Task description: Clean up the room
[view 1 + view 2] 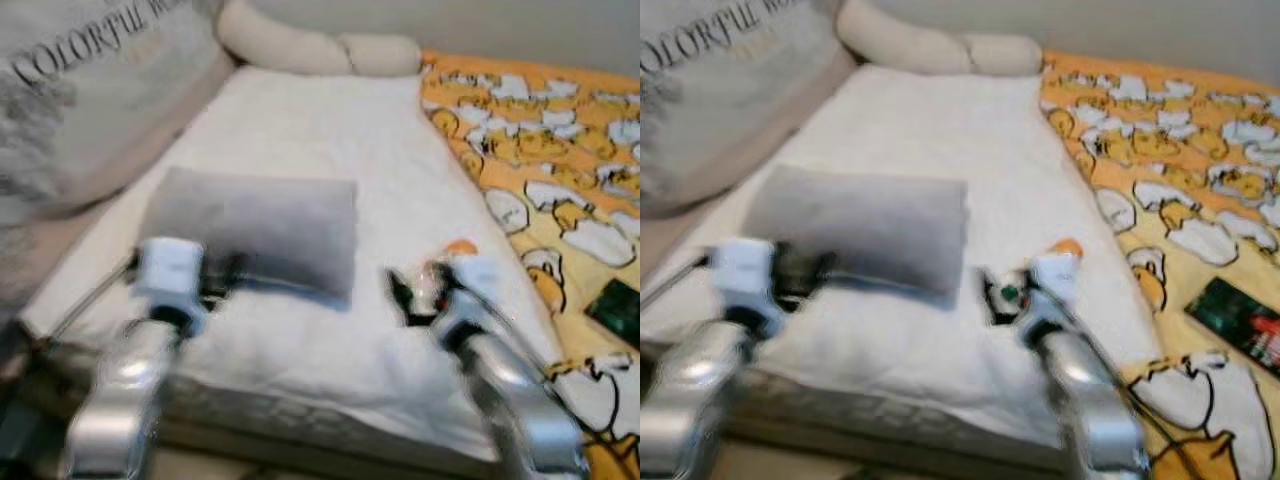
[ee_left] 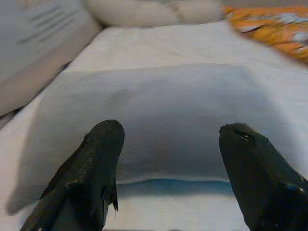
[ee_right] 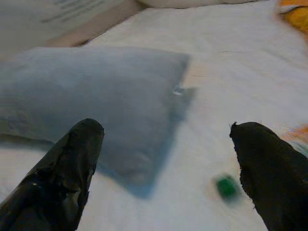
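A grey pillow [image 1: 258, 228] lies flat in the middle of the white bed sheet [image 1: 320, 130]. My left gripper [image 1: 232, 268] hovers at the pillow's near edge, and in the left wrist view it [image 2: 171, 132] stands open with the pillow [image 2: 159, 120] straight ahead between its fingers. My right gripper [image 1: 418, 290] is open to the right of the pillow's near corner. A small green object [image 3: 225, 186] lies on the sheet between the right gripper's fingers [image 3: 72, 159]. A blurred orange-topped thing [image 1: 1067, 247] sits beside the right wrist.
A big grey cushion [image 1: 90, 90] with lettering leans along the left side. A cream bolster [image 1: 310, 48] lies at the head of the bed. An orange blanket [image 1: 540, 130] with a duck pattern covers the right side, with a dark green packet [image 1: 1240, 322] on it.
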Available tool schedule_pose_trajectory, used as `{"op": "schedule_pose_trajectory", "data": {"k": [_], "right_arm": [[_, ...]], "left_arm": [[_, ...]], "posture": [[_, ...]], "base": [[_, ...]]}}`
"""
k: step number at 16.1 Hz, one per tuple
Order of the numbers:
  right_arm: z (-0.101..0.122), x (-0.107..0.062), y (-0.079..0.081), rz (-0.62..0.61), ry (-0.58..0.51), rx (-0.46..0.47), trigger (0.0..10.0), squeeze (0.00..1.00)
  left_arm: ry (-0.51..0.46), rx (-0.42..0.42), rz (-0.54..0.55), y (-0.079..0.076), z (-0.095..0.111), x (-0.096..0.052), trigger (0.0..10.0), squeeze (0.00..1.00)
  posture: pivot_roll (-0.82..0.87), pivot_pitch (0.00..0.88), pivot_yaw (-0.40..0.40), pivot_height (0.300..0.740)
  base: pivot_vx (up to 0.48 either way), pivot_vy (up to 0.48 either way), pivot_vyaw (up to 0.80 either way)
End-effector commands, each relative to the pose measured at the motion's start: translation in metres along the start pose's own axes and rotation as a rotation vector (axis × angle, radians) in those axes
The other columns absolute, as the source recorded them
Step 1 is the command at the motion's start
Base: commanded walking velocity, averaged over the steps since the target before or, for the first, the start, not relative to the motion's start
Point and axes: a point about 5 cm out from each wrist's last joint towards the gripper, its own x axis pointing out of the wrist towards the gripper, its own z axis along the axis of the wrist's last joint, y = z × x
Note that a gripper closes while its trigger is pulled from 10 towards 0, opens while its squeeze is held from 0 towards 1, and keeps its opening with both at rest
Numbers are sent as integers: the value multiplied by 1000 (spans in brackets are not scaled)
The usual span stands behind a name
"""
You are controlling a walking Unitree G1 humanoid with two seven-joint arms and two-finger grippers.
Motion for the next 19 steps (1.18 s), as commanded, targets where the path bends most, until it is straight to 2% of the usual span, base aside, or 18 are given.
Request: {"op": "schedule_pose_trajectory", "data": {"k": [1, 5, 8, 9, 10, 11, 12, 13, 14, 18, 19], "right_arm": [[0, -4, -12, -51, 18, 1, 10000, 0], [6, 3, -9, -62, 46, -15, 10000, 0], [5, 12, -11, -113, 124, -37, 10000, 0], [4, 15, -12, -126, 141, -16, 10000, 0], [2, 20, -16, -163, 175, 18, 10000, 1000], [1, 22, -20, -191, 199, 31, 10000, 1000], [-4, 33, -26, -244, 259, 68, 10000, 1000], [-4, 35, -27, -247, 270, 79, 10000, 1000], [-4, 42, -28, -250, 284, 75, 10000, 1000], [-2, 68, -37, -322, 327, 70, 10000, 1000], [-6, 82, -41, -355, 407, 73, 10000, 384]], "left_arm": [[-17, -6, -40, -10, 5, 3, 10000, 0], [-10, -8, -94, -15, 4, 4, 10000, 0], [3, 12, -114, -16, 4, 4, 10000, 0], [6, 18, -123, -16, 4, 4, 10000, 0], [10, 29, -140, -17, 4, 4, 10000, 0], [12, 37, -151, -18, 4, 3, 10000, 0], [23, 66, -174, -18, 5, 4, 10000, 506], [25, 73, -177, -18, 5, 4, 10000, 506], [22, 76, -188, -18, 7, 5, 10000, 1000], [20, 99, -269, -20, 15, 8, 10000, 1000], [35, 122, -330, -22, 17, 8, 10000, 1000]], "posture": [[32, 0, -8, 740], [29, 0, -5, 740], [31, 0, -3, 740], [32, 0, -3, 740], [36, 0, -3, 740], [39, 0, -4, 740], [47, 0, -3, 740], [48, 0, -2, 740], [50, 0, 0, 740], [62, 0, 9, 740], [65, 0, 10, 740]], "base": [[401, 0, -800], [100, 0, -200], [0, 0, 0], [0, 0, 0], [0, 0, 0], [0, 0, 0], [0, 0, 0], [0, 0, 0], [0, 0, 0], [0, 0, 0], [0, 0, 0]]}}
